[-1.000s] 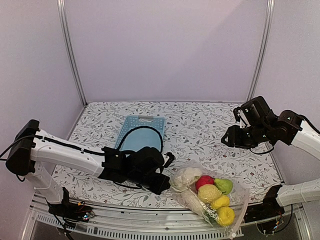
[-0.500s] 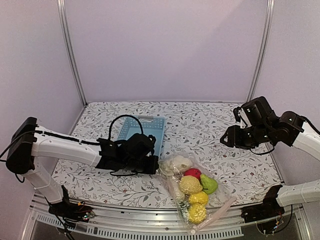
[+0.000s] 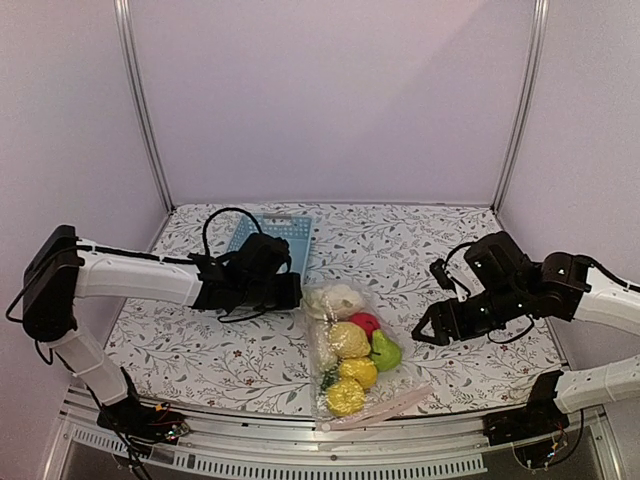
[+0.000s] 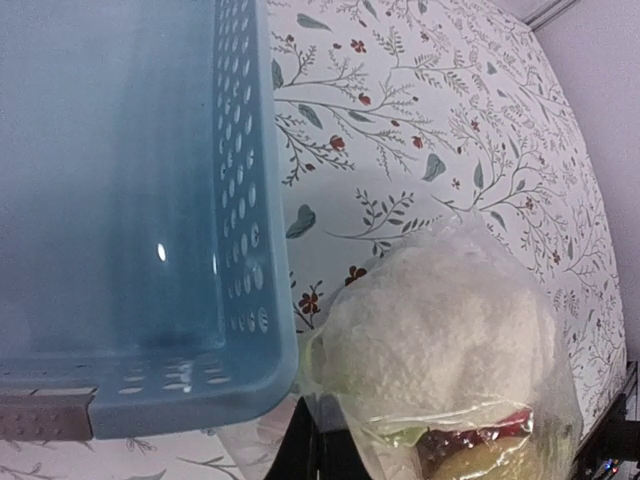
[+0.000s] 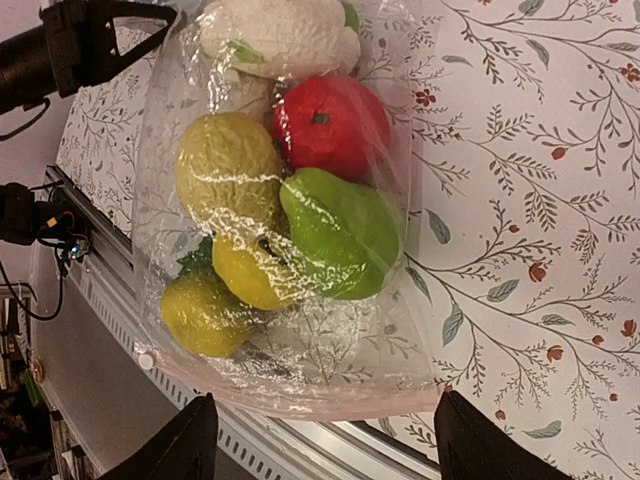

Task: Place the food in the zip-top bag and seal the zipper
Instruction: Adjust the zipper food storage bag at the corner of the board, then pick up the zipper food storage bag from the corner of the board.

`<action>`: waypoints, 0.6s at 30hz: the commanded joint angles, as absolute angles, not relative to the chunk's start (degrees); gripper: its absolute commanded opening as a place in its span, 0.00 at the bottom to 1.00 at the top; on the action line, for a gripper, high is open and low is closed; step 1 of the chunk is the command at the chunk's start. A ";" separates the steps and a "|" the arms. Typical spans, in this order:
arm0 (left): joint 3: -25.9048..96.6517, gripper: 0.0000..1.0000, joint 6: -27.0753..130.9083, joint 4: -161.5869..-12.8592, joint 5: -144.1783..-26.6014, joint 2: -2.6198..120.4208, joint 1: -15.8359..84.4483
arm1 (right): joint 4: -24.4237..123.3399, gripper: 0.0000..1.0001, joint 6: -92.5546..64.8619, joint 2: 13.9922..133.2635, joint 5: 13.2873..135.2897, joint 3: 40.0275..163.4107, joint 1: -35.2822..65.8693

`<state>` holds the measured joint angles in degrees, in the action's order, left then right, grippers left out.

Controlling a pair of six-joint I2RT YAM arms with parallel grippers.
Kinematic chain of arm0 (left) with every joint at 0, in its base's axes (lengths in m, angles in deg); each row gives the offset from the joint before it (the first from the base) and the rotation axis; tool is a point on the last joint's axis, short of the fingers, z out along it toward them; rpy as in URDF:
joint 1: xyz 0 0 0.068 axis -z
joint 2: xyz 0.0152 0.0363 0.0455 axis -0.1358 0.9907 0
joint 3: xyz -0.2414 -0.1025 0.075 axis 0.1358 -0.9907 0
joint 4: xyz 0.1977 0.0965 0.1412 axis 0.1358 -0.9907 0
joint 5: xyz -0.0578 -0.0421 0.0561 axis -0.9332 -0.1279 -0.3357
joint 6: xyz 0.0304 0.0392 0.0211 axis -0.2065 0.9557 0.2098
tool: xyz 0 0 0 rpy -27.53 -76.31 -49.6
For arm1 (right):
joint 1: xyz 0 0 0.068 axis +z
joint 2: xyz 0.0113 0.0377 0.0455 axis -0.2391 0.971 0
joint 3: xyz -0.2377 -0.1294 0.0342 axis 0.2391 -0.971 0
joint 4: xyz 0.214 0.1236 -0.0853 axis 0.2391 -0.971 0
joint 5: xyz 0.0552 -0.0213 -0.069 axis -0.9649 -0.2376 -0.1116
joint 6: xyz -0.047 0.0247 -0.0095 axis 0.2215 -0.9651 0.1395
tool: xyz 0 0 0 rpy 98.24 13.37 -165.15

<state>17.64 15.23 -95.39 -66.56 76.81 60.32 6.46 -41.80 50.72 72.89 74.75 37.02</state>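
Observation:
The zip-top bag (image 3: 345, 350) lies near the table's front edge. Through it I see a white cauliflower (image 3: 335, 298), a red tomato (image 3: 366, 323), a green piece (image 3: 385, 350) and yellow lemons (image 3: 347, 397). The pinkish zipper (image 3: 375, 408) runs along the bag's near end. My left gripper (image 3: 297, 293) is shut on the bag's far corner, seen in the left wrist view (image 4: 318, 440) beside the cauliflower (image 4: 440, 340). My right gripper (image 3: 420, 333) is open, just right of the bag. In the right wrist view (image 5: 327, 410) its jaws are just short of the zipper (image 5: 300, 395). I cannot tell whether the zipper is sealed.
The light-blue basket (image 3: 270, 240) sits behind the left gripper, and its corner (image 4: 250, 380) is close to the bag. The metal front rail (image 3: 300, 440) runs just below the bag's mouth.
The left gripper pulled the bag back and left, swinging it so its mouth now faces the front edge. The right arm came down and left, up to the bag.

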 commanded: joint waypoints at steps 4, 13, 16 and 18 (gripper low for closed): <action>20.09 0.20 19.59 -92.71 -69.53 77.84 56.14 | 9.66 0.75 -41.64 52.36 72.57 70.09 39.87; 16.48 0.79 19.20 -97.15 -72.98 66.82 57.52 | 15.21 0.71 -38.29 54.17 73.51 68.88 49.87; 14.94 0.84 17.92 -100.41 -73.65 63.08 58.76 | 15.69 0.71 -35.72 55.36 79.27 70.27 55.72; 13.50 0.85 16.88 -102.10 -74.17 60.57 59.18 | 15.17 0.71 -33.80 56.68 84.27 71.61 59.40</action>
<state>16.63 18.50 -96.62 -72.20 64.38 57.83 13.76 -38.36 54.85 75.16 68.72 53.98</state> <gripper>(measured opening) 0.841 0.708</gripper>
